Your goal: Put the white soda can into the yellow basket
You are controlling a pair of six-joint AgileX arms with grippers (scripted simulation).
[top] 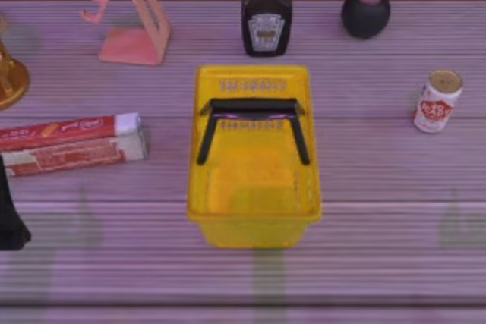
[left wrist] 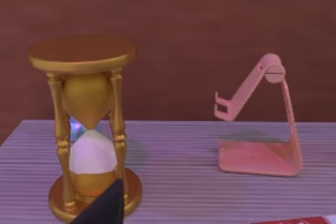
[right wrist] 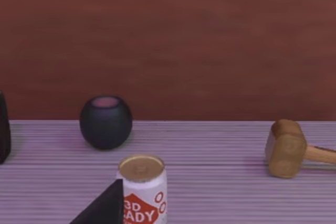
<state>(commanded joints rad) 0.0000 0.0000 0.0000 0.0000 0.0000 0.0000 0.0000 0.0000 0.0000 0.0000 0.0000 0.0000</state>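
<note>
Can [top: 437, 102] upright, untouched, right of basket [top: 254, 218]

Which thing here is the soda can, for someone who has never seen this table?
Find the big yellow basket mid-table, then look to the table's right side. The white soda can stands alone there, nearer than the round black speaker: small, white, red label, gold-tan top.

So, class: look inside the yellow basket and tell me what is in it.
The yellow basket holds nothing visible: only its bare yellow floor shows. Its two black handles lie folded across the far part, hiding a strip beneath. The white soda can stands upright outside, to the right.
</note>
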